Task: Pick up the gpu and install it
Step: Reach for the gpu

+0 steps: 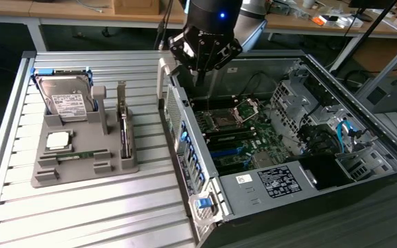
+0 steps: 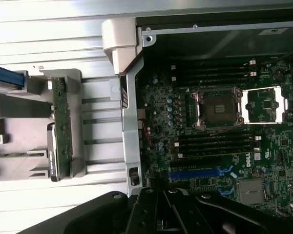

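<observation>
**Shut jaws, gpu ungrasped**

The gpu point(image 1: 124, 132) is seen upright in the tray point(image 1: 81, 173), to the exterior view's left of the case point(image 1: 243, 191). Farther back, the gripper point(image 1: 200, 77) is seen shut and empty over its wall, which could be struck on descent.

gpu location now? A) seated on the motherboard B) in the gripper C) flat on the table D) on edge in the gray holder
D: the gpu stands on edge in the gray holder, apart from the shut, empty gripper over the case.
</observation>
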Action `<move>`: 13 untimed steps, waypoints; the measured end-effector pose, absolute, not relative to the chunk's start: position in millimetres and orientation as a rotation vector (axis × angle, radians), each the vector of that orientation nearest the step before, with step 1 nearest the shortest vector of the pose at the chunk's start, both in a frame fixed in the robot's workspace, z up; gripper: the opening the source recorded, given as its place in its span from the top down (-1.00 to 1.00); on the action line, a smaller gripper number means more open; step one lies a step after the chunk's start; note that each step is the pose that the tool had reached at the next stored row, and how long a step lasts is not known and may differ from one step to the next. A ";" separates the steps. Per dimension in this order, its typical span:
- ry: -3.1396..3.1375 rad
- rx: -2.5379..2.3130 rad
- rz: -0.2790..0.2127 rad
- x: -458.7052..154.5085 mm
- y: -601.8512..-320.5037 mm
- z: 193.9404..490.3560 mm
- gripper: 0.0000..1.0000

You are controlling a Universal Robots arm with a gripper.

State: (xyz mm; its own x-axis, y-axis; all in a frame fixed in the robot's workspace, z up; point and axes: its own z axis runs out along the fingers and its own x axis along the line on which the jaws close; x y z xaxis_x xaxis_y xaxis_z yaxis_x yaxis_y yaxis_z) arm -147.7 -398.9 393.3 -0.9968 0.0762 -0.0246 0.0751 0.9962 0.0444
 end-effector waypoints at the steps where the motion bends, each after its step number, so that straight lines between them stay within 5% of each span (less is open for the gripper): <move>1: 3.112 0.118 0.068 -148.3 -398.9 393.3 0.79; 13: 3.112 0.118 0.068 -154.0 -398.9 393.3 0.79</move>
